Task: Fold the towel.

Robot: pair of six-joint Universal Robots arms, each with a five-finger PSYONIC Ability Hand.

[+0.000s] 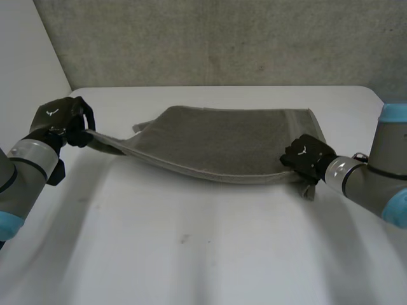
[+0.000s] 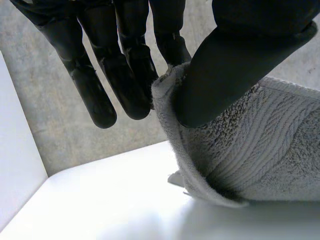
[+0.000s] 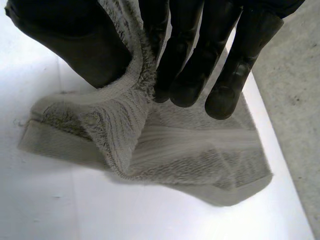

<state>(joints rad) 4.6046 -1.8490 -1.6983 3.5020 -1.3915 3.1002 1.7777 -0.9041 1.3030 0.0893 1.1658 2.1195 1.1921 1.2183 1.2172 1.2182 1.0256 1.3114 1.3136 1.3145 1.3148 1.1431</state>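
The grey towel (image 1: 222, 143) lay across the far middle of the white table (image 1: 191, 254), its near edge stretched between both hands. The left hand (image 1: 63, 121) pinched the towel's left corner between thumb and fingers, raised off the table; the right hand (image 1: 308, 157) pinched the right corner likewise, low over the tabletop

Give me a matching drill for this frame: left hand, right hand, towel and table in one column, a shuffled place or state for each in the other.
Column 1
1. left hand
2. right hand
3. towel
4. table

Column 2
A. white, lies under everything
B. pinches the towel's near corner on the robot's right side
C. grey, stretched between both hands
D. pinches the towel's corner on the robot's left side, raised off the table

Pairs: 1-D, 2-B, 3-C, 4-A
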